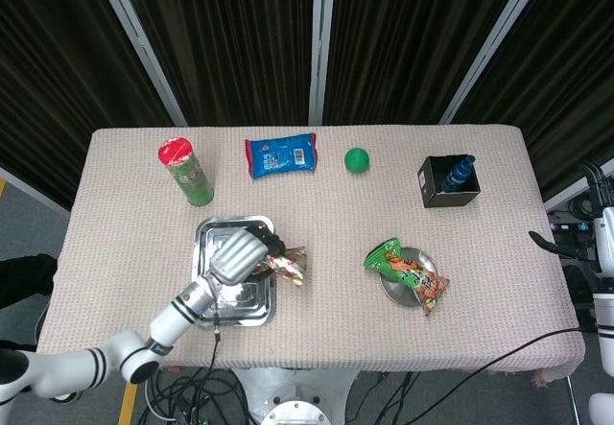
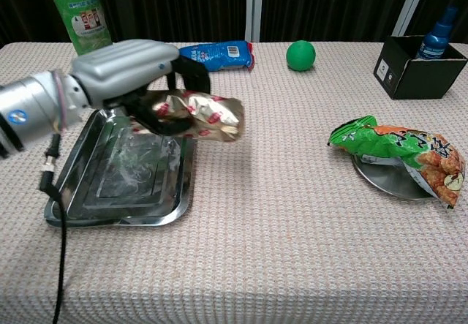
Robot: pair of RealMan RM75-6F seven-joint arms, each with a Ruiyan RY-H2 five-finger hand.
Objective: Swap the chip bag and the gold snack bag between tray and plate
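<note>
My left hand (image 1: 237,253) (image 2: 130,71) holds the gold snack bag (image 1: 287,264) (image 2: 204,114) in the air, just over the right edge of the metal tray (image 1: 205,236) (image 2: 96,199). The bag sticks out to the right of the hand. The green and orange chip bag (image 1: 408,272) (image 2: 401,149) lies across the round metal plate (image 1: 391,294) (image 2: 382,177) at the right. The right hand is out of the chest view; its black fingers and part of the right arm show at the head view's right edge.
A green chip can (image 1: 186,171) (image 2: 86,33) stands behind the tray. A blue snack pack (image 1: 280,154) (image 2: 213,55), a green ball (image 1: 357,160) (image 2: 300,55) and a black box with a blue bottle (image 1: 448,181) (image 2: 420,64) line the far side.
</note>
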